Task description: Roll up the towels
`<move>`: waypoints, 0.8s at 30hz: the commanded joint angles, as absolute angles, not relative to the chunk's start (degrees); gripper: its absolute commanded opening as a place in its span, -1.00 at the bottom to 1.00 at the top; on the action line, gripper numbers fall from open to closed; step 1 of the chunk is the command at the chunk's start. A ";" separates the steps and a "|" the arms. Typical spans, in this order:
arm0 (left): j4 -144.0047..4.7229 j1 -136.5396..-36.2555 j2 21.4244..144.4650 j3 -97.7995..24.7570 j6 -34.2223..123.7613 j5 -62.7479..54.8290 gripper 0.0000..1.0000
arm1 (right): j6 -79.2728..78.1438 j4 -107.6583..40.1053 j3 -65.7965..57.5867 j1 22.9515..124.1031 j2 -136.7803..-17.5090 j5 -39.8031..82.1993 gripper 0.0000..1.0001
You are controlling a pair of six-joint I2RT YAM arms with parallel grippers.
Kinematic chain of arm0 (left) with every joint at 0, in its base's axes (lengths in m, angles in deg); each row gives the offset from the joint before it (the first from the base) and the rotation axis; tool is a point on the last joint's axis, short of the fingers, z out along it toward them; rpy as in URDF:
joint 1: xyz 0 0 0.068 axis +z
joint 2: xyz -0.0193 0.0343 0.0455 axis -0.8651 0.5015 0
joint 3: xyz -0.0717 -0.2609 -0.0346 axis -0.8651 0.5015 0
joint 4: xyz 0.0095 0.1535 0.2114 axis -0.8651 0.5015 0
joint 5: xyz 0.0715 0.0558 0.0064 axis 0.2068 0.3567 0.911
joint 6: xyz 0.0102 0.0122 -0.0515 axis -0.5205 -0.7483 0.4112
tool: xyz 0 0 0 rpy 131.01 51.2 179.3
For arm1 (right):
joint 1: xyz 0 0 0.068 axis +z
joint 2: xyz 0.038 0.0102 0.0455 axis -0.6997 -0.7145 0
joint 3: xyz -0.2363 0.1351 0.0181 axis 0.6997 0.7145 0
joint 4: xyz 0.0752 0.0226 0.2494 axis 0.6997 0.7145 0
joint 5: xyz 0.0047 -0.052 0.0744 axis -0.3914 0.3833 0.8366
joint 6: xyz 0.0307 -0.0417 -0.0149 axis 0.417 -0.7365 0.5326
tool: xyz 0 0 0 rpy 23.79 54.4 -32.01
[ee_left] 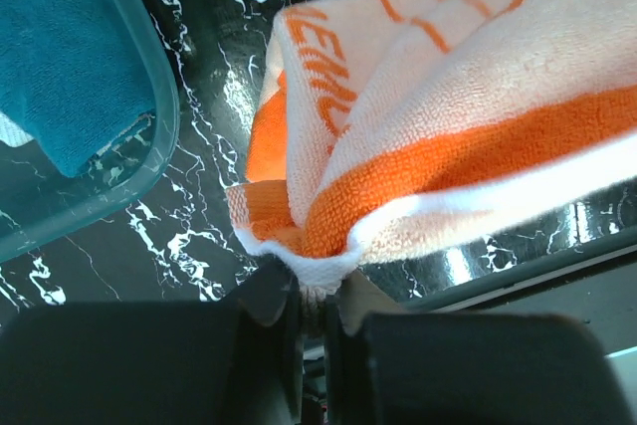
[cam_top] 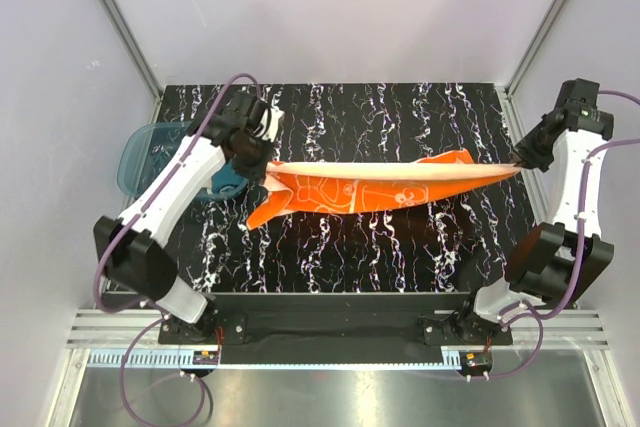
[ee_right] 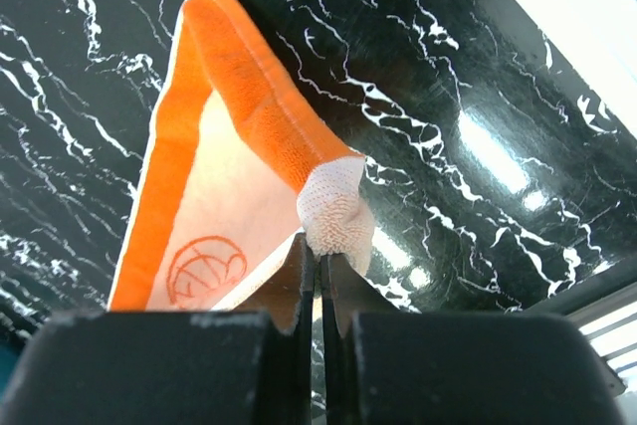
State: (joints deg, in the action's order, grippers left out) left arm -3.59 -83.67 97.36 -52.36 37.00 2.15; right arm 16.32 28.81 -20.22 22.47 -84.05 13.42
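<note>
The orange towel [cam_top: 370, 187] hangs stretched as a long band above the black marble table [cam_top: 350, 257], with its cream reverse along the top. My left gripper [cam_top: 262, 162] pinches its left end. In the left wrist view the white hem of the orange towel [ee_left: 448, 97] sits between the nearly closed fingers of that gripper [ee_left: 318, 296]. My right gripper [cam_top: 520, 162] holds the right end. In the right wrist view it [ee_right: 320, 261] is shut on a bunched white corner of the towel [ee_right: 229, 156]. The teal-blue towel [ee_left: 70, 57] lies in a tray, partly hidden by the left arm.
A translucent blue plastic tray [cam_top: 150, 157] stands at the table's left edge, its rim [ee_left: 164, 97] close beside the left gripper. White walls and aluminium posts enclose the table. Both arm bases stand at the near edge.
</note>
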 commanded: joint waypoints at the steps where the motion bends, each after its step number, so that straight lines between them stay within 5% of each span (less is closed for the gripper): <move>1: -8.30 -83.28 91.49 -50.93 36.18 2.81 -0.89 | 15.82 29.70 -24.70 21.46 -83.52 15.21 -1.00; 15: -9.44 -86.26 69.27 -51.63 36.36 -1.93 -1.00 | 19.78 36.02 -33.32 21.46 -63.51 13.91 -1.00; 24: -10.15 -88.81 53.96 -48.99 35.04 -13.34 -1.00 | 23.21 39.98 -39.65 21.46 -52.59 1.01 -1.00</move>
State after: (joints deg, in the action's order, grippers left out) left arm -8.71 -88.69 55.33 -49.41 36.17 -6.70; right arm 21.53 38.14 -38.09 21.77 -52.84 8.04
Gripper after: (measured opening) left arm 0.078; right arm 0.018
